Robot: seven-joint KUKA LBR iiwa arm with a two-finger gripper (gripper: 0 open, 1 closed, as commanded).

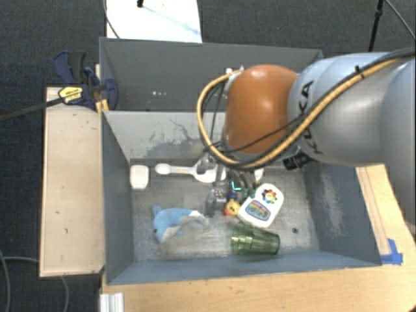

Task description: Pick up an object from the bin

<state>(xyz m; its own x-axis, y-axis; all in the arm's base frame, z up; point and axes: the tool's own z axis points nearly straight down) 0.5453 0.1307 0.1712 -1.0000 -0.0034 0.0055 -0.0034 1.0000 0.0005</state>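
Broadly, most of the room is taken by the grey arm (351,116) w/ its orange wrist cover (257,106), reached in from the right over the grey bin (162,90). Under the cover the gripper (216,199) is seen low, approx. at mid-floor. How far it is opened cannot be told, as it is mostly hidden by the wrist, and nothing is shown to be held in it.

No thing is named by the task, so the candidate is judged by nearness. The gripper is placed between the blue soft toy (170,221), whose tail end lies just to its left, and a small orange piece (231,207) just to its right. Which of the two is meant cannot be told.

For a good pick, the descent should be kept straight down and centred on one thing only, and the closing made on a narrow part, e.g. the toy's tail, which is probably soft and easily pinched. The orange piece is judged harder, being small and crowded.

Other things: a green clear cup (255,242) is laid on its side near the front wall. A white toy w/ a coloured face (261,205) is touching or nearly touching the orange piece, so it could be nudged or caught along w/ it. A white spoon-like thing (174,169) and a white block (139,176) are lying close together at back left, out of the way.
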